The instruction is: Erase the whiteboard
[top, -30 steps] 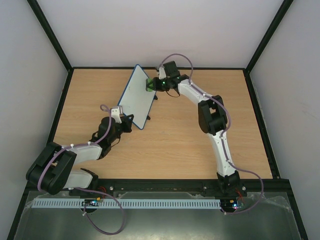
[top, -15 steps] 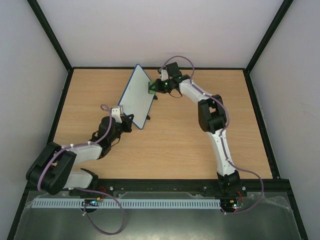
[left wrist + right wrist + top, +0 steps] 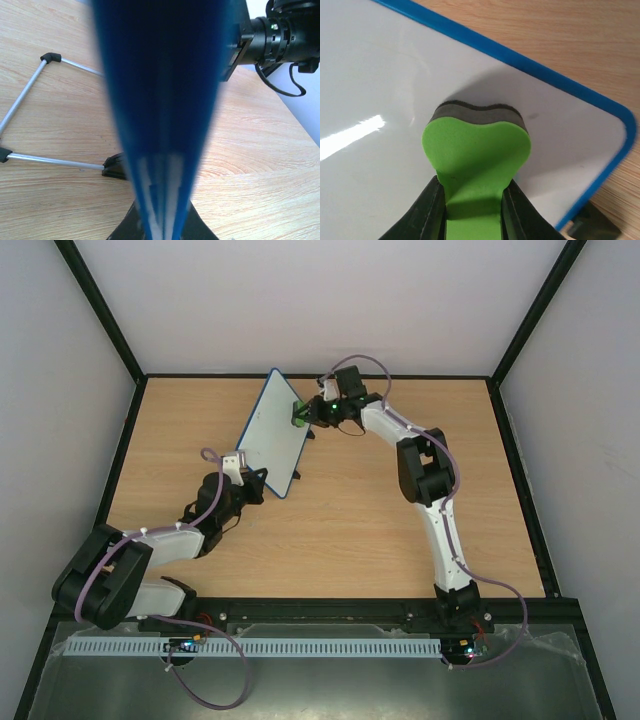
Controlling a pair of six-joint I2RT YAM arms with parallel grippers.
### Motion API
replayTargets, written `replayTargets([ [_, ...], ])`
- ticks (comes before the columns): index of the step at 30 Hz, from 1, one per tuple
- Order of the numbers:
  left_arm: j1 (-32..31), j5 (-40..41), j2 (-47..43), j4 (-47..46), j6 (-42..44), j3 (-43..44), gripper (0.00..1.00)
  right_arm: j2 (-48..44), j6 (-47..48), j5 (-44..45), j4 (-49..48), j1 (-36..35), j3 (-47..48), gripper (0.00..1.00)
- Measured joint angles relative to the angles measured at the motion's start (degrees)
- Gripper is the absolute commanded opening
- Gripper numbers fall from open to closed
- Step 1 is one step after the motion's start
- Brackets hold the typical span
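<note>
Blue-framed whiteboard (image 3: pixel 272 435) stands tilted at eleven o'clock on the desk (image 3: pixel 350 520), left jaws clamped tight on its near edge to steady it while right jaws pinch a green eraser (image 3: pixel 477 150) against its face.

You're in robotics lab test cell: wood-grain worktop (image 3: pixel 340 530) boxed by plain white panels (image 3: pixel 320 300) on black frame posts (image 3: pixel 100 310). Left arm (image 3: pixel 170 540), right arm (image 3: pixel 440 525) bolted to black rail (image 3: pixel 320 615). Slotted cable duct (image 3: pixel 300 648) along near edge.
</note>
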State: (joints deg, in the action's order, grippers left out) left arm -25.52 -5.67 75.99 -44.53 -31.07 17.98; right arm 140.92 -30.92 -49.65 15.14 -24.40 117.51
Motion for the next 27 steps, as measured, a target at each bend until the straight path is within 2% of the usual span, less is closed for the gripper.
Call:
replayTargets([
  [11,0.0,-0.1,0.0,0.0,0.1,0.0,0.03,2.2,0.7,3.2,3.2,1.9,0.1,0.02],
  [21,0.0,-0.1,0.1,-0.1,0.2,0.0,0.03,4.3,6.8,-0.4,11.2,1.1,7.7,0.02],
  [27,0.1,0.3,0.1,-0.1,0.0,0.0,0.03,1.6,8.5,-1.4,12.5,-1.5,7.2,0.02],
])
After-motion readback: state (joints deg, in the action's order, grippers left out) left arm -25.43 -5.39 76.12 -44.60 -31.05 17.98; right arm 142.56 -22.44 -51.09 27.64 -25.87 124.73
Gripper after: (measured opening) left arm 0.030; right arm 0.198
